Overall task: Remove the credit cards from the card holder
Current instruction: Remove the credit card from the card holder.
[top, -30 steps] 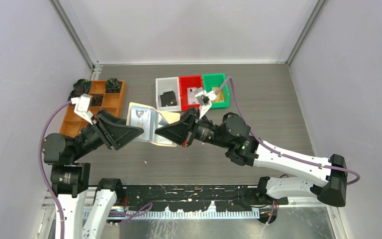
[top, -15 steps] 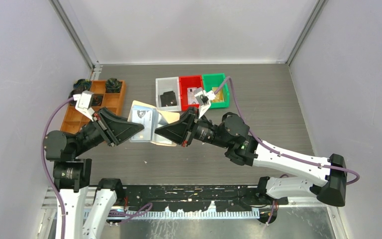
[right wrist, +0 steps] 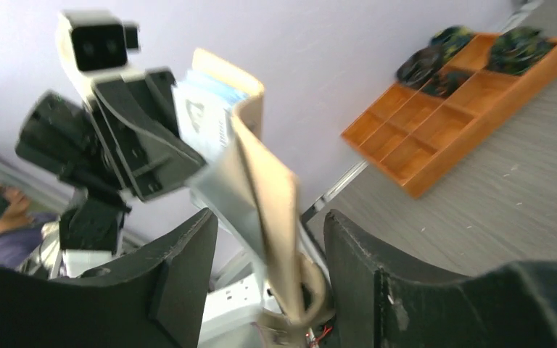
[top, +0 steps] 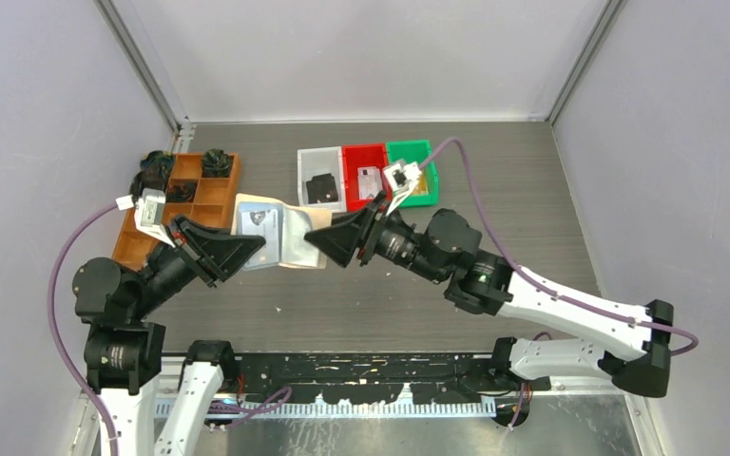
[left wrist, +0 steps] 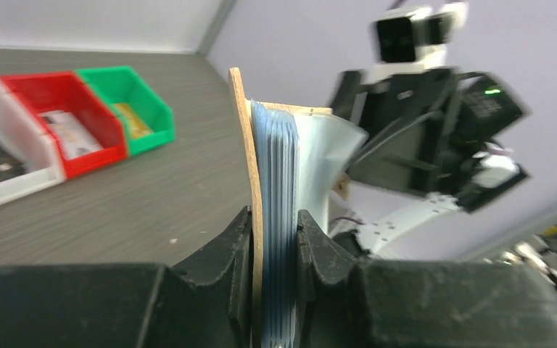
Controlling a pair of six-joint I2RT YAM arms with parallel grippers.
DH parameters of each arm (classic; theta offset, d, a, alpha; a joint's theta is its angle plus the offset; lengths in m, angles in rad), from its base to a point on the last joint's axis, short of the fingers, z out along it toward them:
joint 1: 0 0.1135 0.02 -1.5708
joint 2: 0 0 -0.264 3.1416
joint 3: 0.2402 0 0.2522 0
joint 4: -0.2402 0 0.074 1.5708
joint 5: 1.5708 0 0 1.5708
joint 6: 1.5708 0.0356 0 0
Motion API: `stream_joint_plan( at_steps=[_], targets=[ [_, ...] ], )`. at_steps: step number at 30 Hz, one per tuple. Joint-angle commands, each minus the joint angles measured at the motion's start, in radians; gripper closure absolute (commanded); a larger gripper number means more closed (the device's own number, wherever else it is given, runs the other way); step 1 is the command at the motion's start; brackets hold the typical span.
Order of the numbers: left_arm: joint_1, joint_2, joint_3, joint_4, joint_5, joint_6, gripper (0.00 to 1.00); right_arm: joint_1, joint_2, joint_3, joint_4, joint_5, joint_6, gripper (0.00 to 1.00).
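Note:
The tan card holder (top: 297, 245) hangs open above the table between the two arms. My left gripper (top: 253, 250) is shut on its left half, clamping the tan cover (left wrist: 244, 123) together with the stack of pale credit cards (left wrist: 275, 148) inside. The top card (top: 259, 220) faces up. My right gripper (top: 316, 243) stands open around the holder's right flap (right wrist: 274, 196). The flap and its snap tab hang loose between the jaws with a gap on each side. In the right wrist view, the cards (right wrist: 204, 110) and the left gripper's fingers (right wrist: 145, 148) show behind the flap.
White (top: 305, 177), red (top: 349, 175) and green (top: 427, 161) bins stand in a row at the back. A black item (top: 321, 188) lies in the white bin and a card in the red one. An orange divided tray (top: 220, 198) with dark items sits at the left.
My right gripper has opened and let go of the holder's flap. My left gripper has closed on the holder and cards and drawn them slightly left.

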Motion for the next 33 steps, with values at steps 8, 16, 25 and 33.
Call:
stream_joint_plan(
  at_steps=[8, 16, 25, 33],
  targets=[
    [-0.002, -0.016, 0.008, -0.196, -0.222, 0.188, 1.00, -0.005, 0.028, 0.309, -0.217, -0.090, 0.037, 0.39],
    [-0.002, -0.009, 0.023, -0.228, -0.207, 0.187, 1.00, -0.002, 0.228, 0.395, -0.161, -0.260, 0.146, 0.45],
    [-0.002, -0.014, 0.024, -0.229, -0.191, 0.177, 1.00, 0.010, 0.234, 0.342, -0.203, -0.210, 0.123, 0.50],
    [-0.002, -0.014, 0.040, -0.183, -0.087, 0.105, 1.00, 0.009, 0.171, 0.245, -0.254, -0.121, 0.080, 0.51]
  ],
)
